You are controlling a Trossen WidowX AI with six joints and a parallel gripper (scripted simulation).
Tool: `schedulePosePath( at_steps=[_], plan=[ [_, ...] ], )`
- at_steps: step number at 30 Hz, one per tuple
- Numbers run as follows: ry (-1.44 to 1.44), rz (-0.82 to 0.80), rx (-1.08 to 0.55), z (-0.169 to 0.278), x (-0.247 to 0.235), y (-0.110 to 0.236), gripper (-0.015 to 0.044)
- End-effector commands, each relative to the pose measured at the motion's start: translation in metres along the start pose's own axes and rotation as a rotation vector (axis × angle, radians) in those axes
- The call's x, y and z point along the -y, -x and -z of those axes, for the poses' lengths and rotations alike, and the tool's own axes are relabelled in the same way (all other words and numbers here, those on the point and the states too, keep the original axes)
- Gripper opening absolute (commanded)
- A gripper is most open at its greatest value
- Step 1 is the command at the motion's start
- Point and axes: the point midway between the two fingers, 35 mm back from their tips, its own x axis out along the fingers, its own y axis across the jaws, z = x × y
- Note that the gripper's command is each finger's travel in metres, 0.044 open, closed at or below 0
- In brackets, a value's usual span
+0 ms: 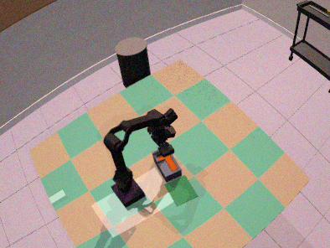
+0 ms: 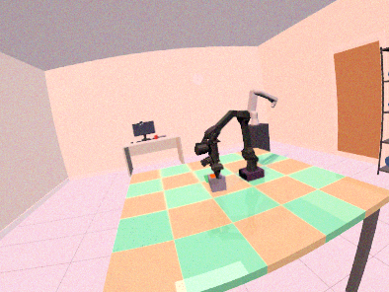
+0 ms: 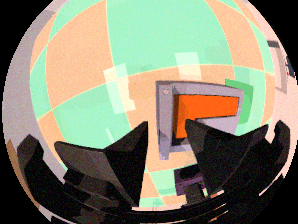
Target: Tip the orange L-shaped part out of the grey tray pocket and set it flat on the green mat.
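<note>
The orange L-shaped part (image 1: 170, 163) (image 2: 212, 176) (image 3: 206, 111) lies in the pocket of the grey tray (image 1: 171, 175) (image 2: 217, 183) (image 3: 164, 119) near the middle of the checkered table. The dark green mat (image 1: 183, 191) (image 3: 245, 100) lies right beside the tray's near end. My gripper (image 1: 164, 150) (image 2: 215, 171) (image 3: 166, 124) hangs just above the tray's far end. Its fingers are partly open with nothing between them. In the wrist view the fingertips straddle the tray's edge beside the part. I cannot tell whether the part lies flush or tipped.
The arm's base (image 1: 127, 193) stands left of the tray. A black cylinder (image 1: 132, 60) stands at the table's far edge. A dark cart (image 1: 311, 33) is at the far right of the room. A desk with a monitor (image 2: 150, 143) stands behind the table.
</note>
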Motion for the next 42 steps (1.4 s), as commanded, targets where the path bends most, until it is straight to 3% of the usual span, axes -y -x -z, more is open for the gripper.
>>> schedulePosePath(
  at_steps=[1,27,42],
  plan=[
    [-0.005,0.009,-0.006,0.004,0.003,-0.019,0.0180],
    [-0.005,0.009,-0.006,0.004,0.003,-0.054,0.0180],
    [-0.005,0.009,-0.006,0.004,0.003,-0.055,0.0180]
  ],
)
